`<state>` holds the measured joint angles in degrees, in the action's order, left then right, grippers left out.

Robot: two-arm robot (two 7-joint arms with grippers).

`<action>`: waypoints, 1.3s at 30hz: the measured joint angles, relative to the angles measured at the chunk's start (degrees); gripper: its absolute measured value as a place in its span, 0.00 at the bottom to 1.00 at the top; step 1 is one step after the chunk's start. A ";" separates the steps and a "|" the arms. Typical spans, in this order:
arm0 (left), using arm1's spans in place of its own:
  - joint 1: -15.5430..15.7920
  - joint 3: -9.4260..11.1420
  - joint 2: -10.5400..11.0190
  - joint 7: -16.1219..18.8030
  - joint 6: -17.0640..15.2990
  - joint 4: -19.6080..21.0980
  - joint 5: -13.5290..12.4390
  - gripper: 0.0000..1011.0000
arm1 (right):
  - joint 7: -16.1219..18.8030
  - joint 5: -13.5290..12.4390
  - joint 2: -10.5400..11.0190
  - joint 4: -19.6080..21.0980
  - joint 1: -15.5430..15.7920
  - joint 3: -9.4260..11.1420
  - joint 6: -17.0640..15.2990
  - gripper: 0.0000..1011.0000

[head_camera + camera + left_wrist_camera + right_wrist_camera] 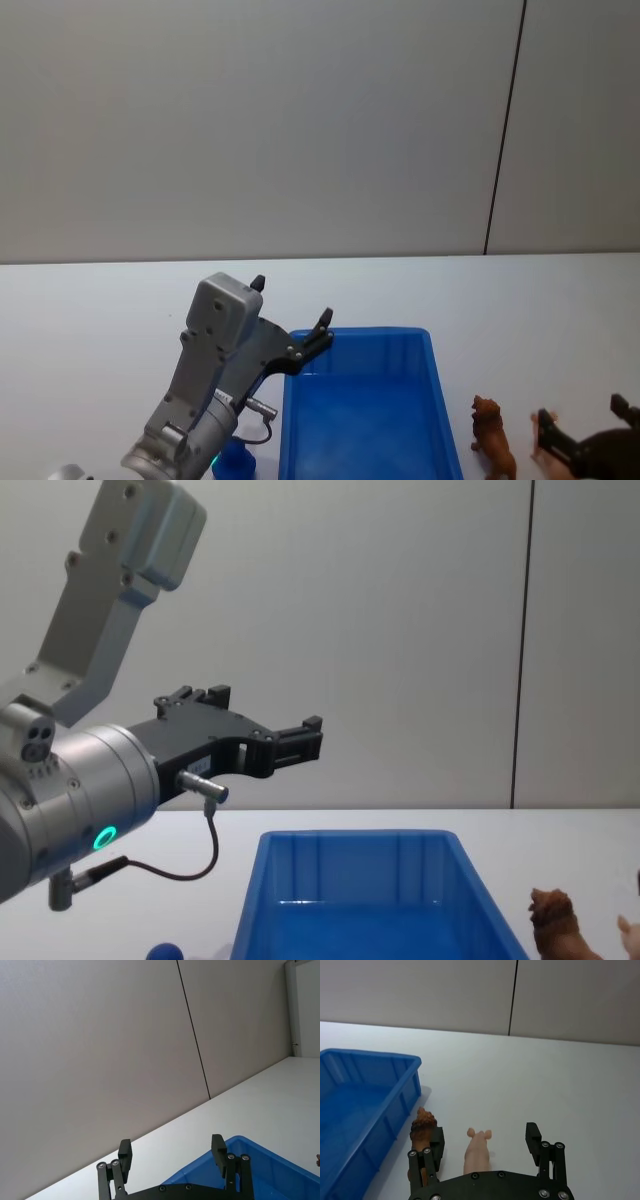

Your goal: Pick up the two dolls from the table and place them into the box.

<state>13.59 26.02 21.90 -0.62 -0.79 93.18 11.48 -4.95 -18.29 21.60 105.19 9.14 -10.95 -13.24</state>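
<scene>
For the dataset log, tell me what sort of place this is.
Likely a robot lab or test bench: a plain white table against plain grey wall panels, a blue box with a lion doll beside it, and the left gripper and right gripper, both open, above the table.

head: high, downward | chest: low, level | wrists: forward | shared: box (380, 332)

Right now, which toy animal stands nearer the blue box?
The brown lion, right beside the blue box; the pink pig stands farther out.
</scene>
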 joint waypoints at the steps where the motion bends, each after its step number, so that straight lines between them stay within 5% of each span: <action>1: 0.00 0.00 0.00 0.00 0.00 0.00 0.00 0.99 | 0.00 0.00 0.00 0.00 0.00 0.00 0.00 0.99; 21: 0.00 0.00 0.00 0.00 0.00 0.00 0.00 0.99 | 2.39 -0.20 -1.39 -5.28 0.14 -0.32 0.81 0.98; 39: 0.00 0.00 0.00 0.00 0.00 0.00 0.00 0.99 | 2.89 0.79 -2.49 -8.56 -0.74 -0.35 1.18 0.48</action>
<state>13.59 26.02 21.89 -0.62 -0.79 93.18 11.48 -2.06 -17.50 19.12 96.64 8.40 -11.30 -12.06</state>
